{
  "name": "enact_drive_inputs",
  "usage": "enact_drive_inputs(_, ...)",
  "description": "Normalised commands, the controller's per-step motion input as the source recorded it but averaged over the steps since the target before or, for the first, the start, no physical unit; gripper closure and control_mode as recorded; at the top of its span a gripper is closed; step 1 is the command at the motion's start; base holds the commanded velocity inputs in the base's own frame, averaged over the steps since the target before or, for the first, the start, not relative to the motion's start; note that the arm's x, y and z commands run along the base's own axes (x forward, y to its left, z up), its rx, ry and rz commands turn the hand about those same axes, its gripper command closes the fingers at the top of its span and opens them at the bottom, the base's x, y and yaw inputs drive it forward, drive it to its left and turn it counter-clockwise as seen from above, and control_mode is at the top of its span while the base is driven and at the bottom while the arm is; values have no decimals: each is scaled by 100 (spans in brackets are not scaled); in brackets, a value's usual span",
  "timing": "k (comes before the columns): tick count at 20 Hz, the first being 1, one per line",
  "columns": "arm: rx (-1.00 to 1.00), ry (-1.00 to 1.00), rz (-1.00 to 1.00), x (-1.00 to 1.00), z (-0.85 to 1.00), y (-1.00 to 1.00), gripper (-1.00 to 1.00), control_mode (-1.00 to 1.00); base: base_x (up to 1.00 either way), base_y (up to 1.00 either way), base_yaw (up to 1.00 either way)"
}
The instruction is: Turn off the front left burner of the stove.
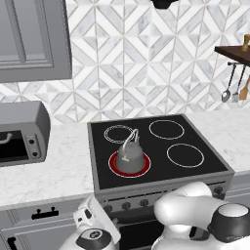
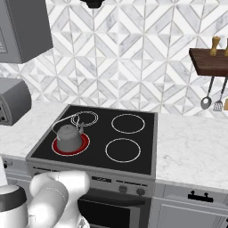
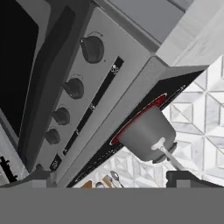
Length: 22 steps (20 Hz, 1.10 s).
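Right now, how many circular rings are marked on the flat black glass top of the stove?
4. The red-filled front left burner under the grey kettle, a double white ring behind it, a plain white ring at back right and one at front right.

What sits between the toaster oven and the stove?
Nothing: in the left base view, bare marble counter runs from the toaster oven to the stove.
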Motion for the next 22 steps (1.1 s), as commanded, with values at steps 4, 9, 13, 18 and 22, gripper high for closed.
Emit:
enact_drive_inputs(4, -13, 9, 10, 0, -13, 0, -100, -100, 0, 0, 0)
enact_drive_inputs(9, -6, 5, 1, 0, -10, 0, -100, -100, 0, 0, 0)
enact_drive_inputs(13, -4, 0, 0, 0, -15, 0, -100, -100, 0, 0, 0)
enact_drive_inputs(18, -3, 0, 0, 1, -24, -4, -100, -100, 0, 0, 0)
enact_drive_inputs(22, 0, 0, 0, 1, -8, -11, -100, -100, 0, 0, 0)
